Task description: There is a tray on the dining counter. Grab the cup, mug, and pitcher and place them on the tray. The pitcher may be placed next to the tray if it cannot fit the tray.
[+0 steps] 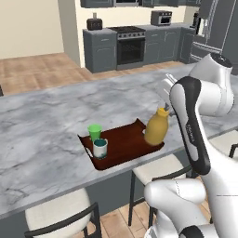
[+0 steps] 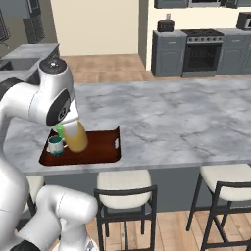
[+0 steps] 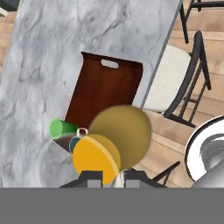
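above the tray's (image 1: 122, 148) near edge, gripper (image 3: 110, 177) clamped on the pitcher's (image 1: 156, 126) neck

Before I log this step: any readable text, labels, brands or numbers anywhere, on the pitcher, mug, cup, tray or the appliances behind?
None readable.
Pitcher, mug, cup, tray: plain surfaces, no markings.
Robot forearm: a faint line of lettering, too small and blurred to read.
Microwave and stove: no legible signs or digits.
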You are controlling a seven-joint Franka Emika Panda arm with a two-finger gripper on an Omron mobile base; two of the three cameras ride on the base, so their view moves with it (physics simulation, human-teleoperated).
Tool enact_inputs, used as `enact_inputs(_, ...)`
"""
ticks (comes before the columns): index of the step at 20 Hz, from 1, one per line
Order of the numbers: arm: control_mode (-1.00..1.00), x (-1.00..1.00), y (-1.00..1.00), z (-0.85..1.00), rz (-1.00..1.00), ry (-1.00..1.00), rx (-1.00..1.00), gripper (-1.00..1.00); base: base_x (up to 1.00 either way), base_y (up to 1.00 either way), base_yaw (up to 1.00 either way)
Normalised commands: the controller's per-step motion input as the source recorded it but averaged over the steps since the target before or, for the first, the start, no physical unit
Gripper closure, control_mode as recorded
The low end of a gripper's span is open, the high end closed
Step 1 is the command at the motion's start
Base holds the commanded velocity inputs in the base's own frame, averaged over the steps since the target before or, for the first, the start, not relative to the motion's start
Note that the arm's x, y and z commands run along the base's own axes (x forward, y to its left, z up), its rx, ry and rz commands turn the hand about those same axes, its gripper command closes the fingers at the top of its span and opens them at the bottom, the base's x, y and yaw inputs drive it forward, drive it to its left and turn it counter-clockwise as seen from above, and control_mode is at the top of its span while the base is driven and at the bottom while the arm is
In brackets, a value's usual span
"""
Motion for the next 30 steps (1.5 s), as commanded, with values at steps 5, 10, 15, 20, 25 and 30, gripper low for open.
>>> enact_inputs(5,-1.0,0.28,0.05,-0.3,0.0,0.0,0.0,1.0,0.0,0.0,0.0)
enact_inputs(10,-1.0,0.34,0.04,-0.17,0.0,0.0,0.0,1.0,0.0,0.0,0.0)
enact_inputs(15,-1.0,0.27,0.02,-0.23,0.0,0.0,0.0,1.0,0.0,0.0,0.0)
enact_inputs(20,-1.0,0.26,0.03,-0.17,0.0,0.0,0.0,1.0,0.0,0.0,0.0)
enact_inputs(25,-1.0,0.27,0.06,-0.15,0.0,0.0,0.0,1.0,0.0,0.0,0.0)
enact_inputs(30,-1.0,0.18,0.05,-0.23,0.0,0.0,0.0,1.0,0.0,0.0,0.0)
